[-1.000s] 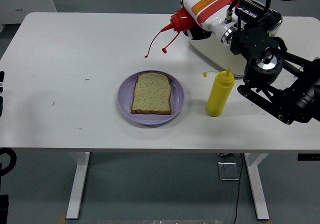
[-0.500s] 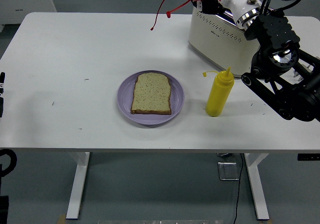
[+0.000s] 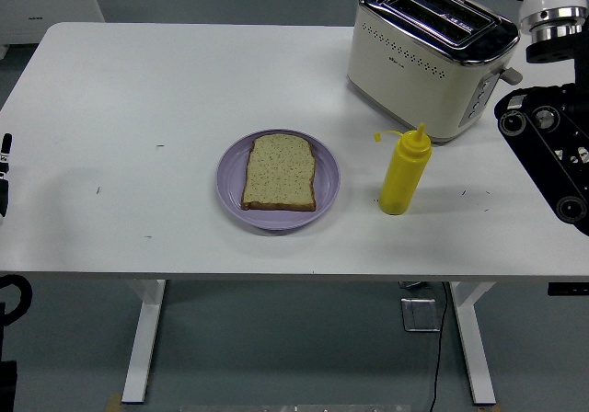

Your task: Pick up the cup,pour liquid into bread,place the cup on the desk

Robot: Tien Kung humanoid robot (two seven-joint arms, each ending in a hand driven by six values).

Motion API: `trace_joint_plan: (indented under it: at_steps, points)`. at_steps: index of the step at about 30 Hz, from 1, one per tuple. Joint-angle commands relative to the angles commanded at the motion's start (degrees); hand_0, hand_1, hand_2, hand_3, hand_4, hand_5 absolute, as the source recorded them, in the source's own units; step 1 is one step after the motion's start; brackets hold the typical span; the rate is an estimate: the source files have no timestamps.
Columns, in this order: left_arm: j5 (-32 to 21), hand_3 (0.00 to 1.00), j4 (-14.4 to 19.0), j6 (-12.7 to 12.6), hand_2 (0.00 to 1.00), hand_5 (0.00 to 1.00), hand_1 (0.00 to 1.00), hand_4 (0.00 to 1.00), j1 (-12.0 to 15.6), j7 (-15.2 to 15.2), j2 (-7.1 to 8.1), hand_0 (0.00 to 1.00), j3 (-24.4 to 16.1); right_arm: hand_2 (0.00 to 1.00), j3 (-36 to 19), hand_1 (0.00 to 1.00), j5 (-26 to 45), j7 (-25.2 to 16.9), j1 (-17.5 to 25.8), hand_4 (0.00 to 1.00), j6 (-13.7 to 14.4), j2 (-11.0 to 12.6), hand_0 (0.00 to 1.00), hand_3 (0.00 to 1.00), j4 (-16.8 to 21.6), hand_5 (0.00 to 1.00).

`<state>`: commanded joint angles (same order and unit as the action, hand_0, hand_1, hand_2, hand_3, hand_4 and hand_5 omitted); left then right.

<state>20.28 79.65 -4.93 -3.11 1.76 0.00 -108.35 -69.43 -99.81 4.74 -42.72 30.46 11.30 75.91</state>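
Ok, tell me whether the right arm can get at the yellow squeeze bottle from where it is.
Probably yes. The right arm hangs just right of the yellow squeeze bottle, with bare table between them. The toaster stands behind the bottle, not in the path. The hand itself is out of frame.

A slice of bread [image 3: 279,172] lies flat on a purple plate [image 3: 327,180] near the middle of the white table [image 3: 138,108]. A yellow squeeze bottle [image 3: 403,172] stands upright to the plate's right, just in front of a cream toaster [image 3: 428,55]. The right arm [image 3: 552,145] rises along the right edge, its hand out of frame.
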Motion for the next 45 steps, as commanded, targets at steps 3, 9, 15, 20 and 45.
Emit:
trace_joint_plan:
  at_steps: [3, 9, 15, 20, 45]
  points:
    - [-0.02, 0.685, 0.01, -0.02, 0.73, 0.998, 0.741, 0.572, -0.03, -0.01, 0.0, 0.787, 0.07, 0.183, -2.94, 0.014, 7.08, 0.33, 2.5, 0.775, -2.06, 0.42, 0.038, 0.294, 0.12, 0.32]
    - [-0.08, 0.685, 0.01, -0.06, 0.731, 0.998, 0.741, 0.571, -0.14, -0.03, 0.0, 0.787, 0.2, 0.186, -5.58, 0.03, 21.6, -0.23, 7.49, 0.762, -3.35, 1.09, 0.039, 0.297, 0.43, 0.319]
    - [-0.09, 0.685, 0.01, -0.08, 0.731, 0.998, 0.742, 0.57, -0.2, -0.03, 0.0, 0.786, 0.24, 0.19, -8.33, 0.037, 36.03, -2.24, 12.52, 0.75, -5.85, 1.26, 0.045, 0.3, 0.78, 0.304]
    - [-0.1, 0.685, 0.02, -0.09, 0.731, 0.998, 0.742, 0.567, -0.27, -0.02, 0.0, 0.786, 0.29, 0.19, -10.21, 0.037, 47.95, -4.04, 16.2, 0.741, -7.02, 1.5, 0.049, 0.3, 0.86, 0.303]
    - [-0.15, 0.685, -0.01, -0.09, 0.731, 0.998, 0.74, 0.564, -0.47, 0.02, 0.0, 0.784, 0.47, 0.2, -2.39, 0.051, 50.86, -23.93, 24.05, 0.708, -7.48, 2.51, 0.054, 0.303, -5.59, 0.284]
